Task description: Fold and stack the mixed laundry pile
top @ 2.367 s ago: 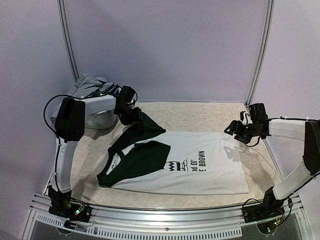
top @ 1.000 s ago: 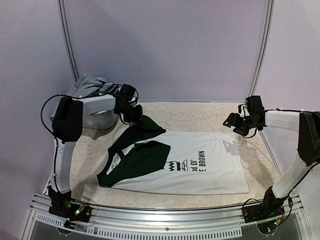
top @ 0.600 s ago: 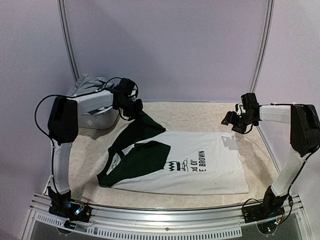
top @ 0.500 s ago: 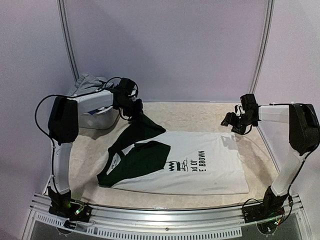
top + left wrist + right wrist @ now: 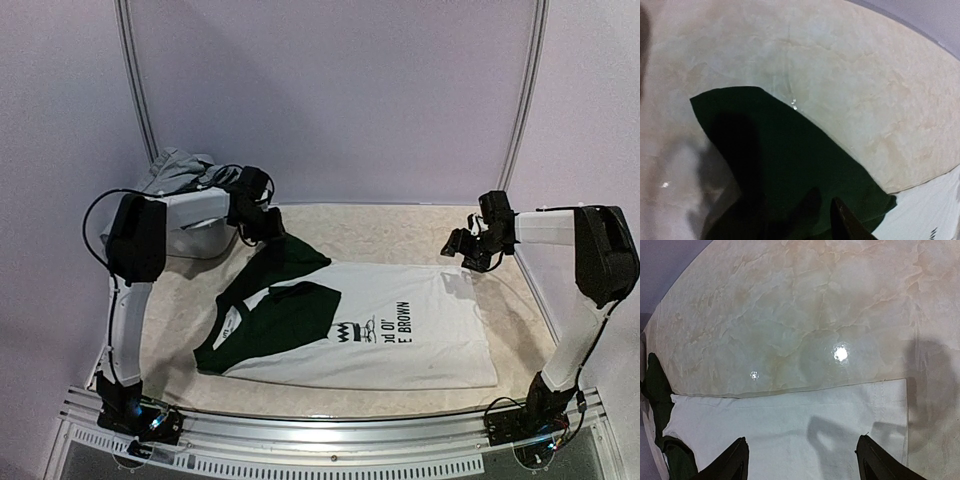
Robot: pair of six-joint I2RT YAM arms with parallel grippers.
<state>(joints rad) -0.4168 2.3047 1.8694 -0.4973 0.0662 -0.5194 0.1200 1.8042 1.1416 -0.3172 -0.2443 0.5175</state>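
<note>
Marbled worktop (image 5: 380,225), lilac walls. Centre: white T-shirt (image 5: 420,345) w/ dark green sleeves, flat; print (image 5: 385,332): "E BROWN", partial "od Ol'". Far L: left jaws over far sleeve (image 5: 288,256), gap can't tell, sleeve lying free. Far R: right jaws wide, empty, above hem corner (image 5: 895,390). Prob. sleeve-fold step. Next: regrip far sleeve, lay over body. Behind: basket (image 5: 195,238) w/ grey garment (image 5: 180,168).

Lit softly and evenly from above in the top view; sharp all over, with only a faint shadow on the far right corner of the shirt (image 5: 400,335). In the right wrist view, two small white glare spots on the glossy table (image 5: 790,300) just beyond the shirt's hem, and grey shadows on the shirt itself. Left wrist view dimmer, soft and blurred around the shirt's sleeve (image 5: 790,165); bowed at the edges.
</note>
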